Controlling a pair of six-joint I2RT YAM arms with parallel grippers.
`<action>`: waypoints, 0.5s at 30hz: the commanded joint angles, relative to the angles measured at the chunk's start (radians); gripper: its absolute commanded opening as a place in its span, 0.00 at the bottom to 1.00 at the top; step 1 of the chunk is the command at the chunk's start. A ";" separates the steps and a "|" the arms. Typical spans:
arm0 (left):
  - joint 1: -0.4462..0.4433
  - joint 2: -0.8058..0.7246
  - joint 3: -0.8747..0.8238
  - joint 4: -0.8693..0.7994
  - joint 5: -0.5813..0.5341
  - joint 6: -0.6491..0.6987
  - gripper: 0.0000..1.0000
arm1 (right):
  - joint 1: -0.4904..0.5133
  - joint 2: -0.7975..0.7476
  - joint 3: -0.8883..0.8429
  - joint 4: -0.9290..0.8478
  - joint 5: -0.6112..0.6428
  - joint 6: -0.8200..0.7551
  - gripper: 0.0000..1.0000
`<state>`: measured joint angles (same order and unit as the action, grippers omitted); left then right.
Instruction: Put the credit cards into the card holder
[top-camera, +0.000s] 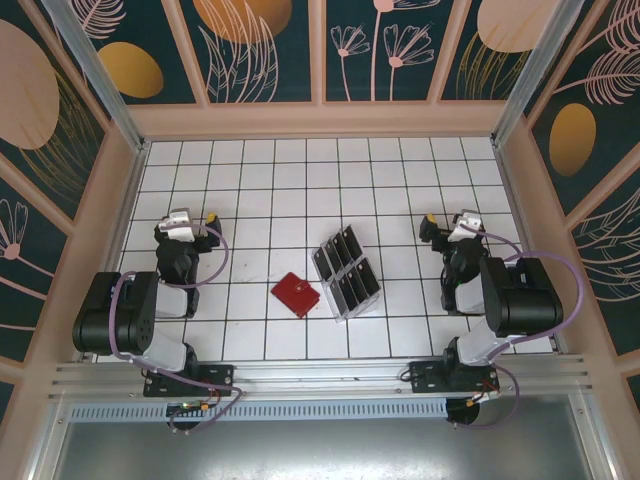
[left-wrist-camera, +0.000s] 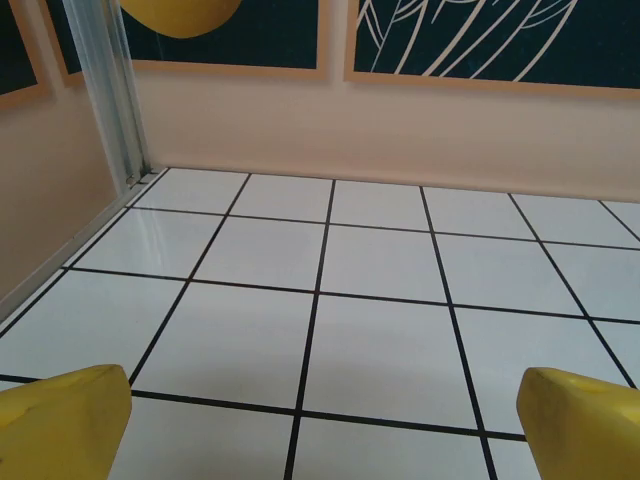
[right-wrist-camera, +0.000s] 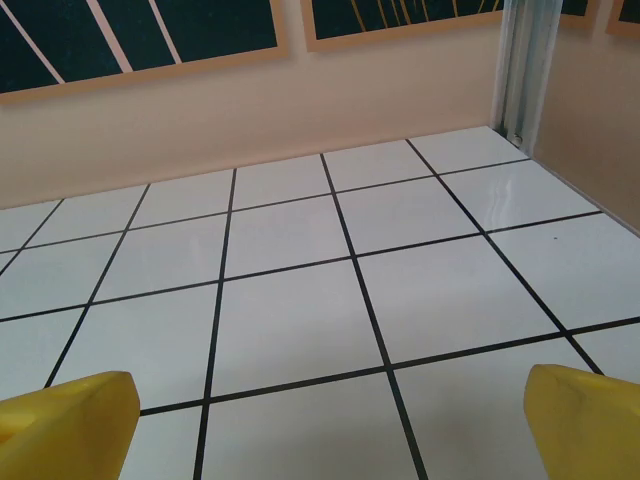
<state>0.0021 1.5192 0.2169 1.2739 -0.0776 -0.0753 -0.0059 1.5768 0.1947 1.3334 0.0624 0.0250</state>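
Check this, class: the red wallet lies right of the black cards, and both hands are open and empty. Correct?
No. The top view shows the red wallet left of the black cards; the left hand and right hand are open and empty.

**Left arm** (top-camera: 128, 318), lower left of the overhead view: bulky black rounded joint housings, with a pale grey-white link above a black base plate (top-camera: 190, 380).
**Right arm** (top-camera: 515, 295), lower right: same build and colours.
**Cabling:** one lilac cable (top-camera: 226, 252) looping along each arm, and thin red and yellow wires at the bases.
**Wrists:** a small white-and-silver block on black.
**Left gripper** (left-wrist-camera: 320, 440): smooth yellow fingertips (left-wrist-camera: 60, 425) with rounded edges, in the bottom corners of its wrist view.
**Right gripper** (right-wrist-camera: 320, 430): matching yellow fingertips (right-wrist-camera: 585, 420), also in the bottom corners.
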 joint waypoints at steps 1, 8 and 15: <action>0.006 0.000 0.021 -0.005 0.014 0.003 0.98 | -0.006 -0.014 0.012 0.013 0.020 0.000 0.99; 0.007 0.001 0.025 -0.013 0.010 -0.001 0.99 | -0.005 -0.014 0.011 0.015 0.022 -0.001 0.99; 0.007 0.001 0.029 -0.018 0.006 -0.004 0.99 | -0.006 -0.014 0.011 0.013 0.019 0.001 0.99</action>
<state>0.0021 1.5192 0.2249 1.2537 -0.0784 -0.0753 -0.0059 1.5768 0.1947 1.3334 0.0624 0.0250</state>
